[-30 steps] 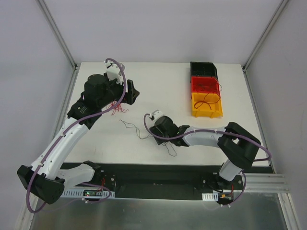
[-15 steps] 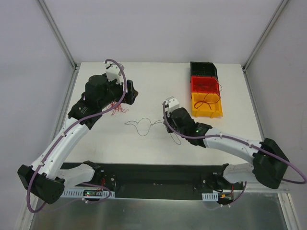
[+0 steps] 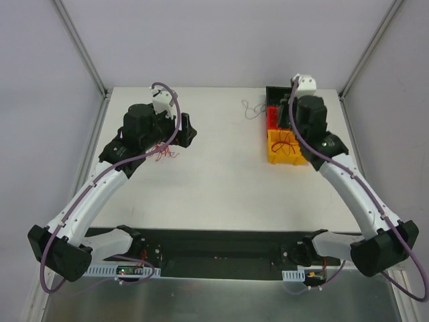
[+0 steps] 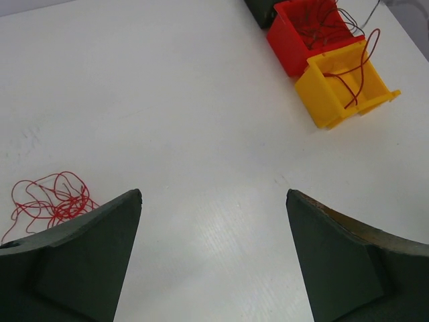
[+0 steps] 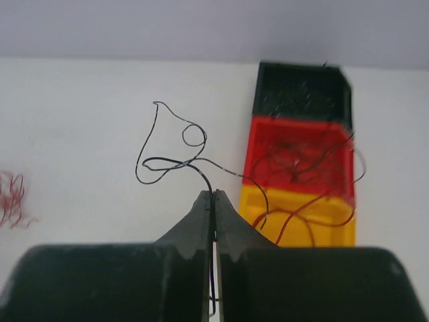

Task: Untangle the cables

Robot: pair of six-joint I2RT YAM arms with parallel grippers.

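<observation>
Right fingers (image 5: pixel 198 218) are pinched shut on the black cable (image 5: pixel 161 159), high up, short of the black bin (image 3: pixel 285 94); I'd move over it, then lower until its loops clear the rim. Left fingers (image 4: pixel 87 241) gape empty over the red tangle (image 4: pixel 53 198).

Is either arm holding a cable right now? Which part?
Right gripper pinches one black cable partway along: most loops out ahead, a short bit trails back between its fingers. Left gripper is open, holding nothing; the red tangle lies beside it.

Matt white table (image 4: pixel 201 100); smooth plastic yellow bin (image 4: pixel 320 104); thin, smooth cables (image 4: pixel 53 201).
</observation>
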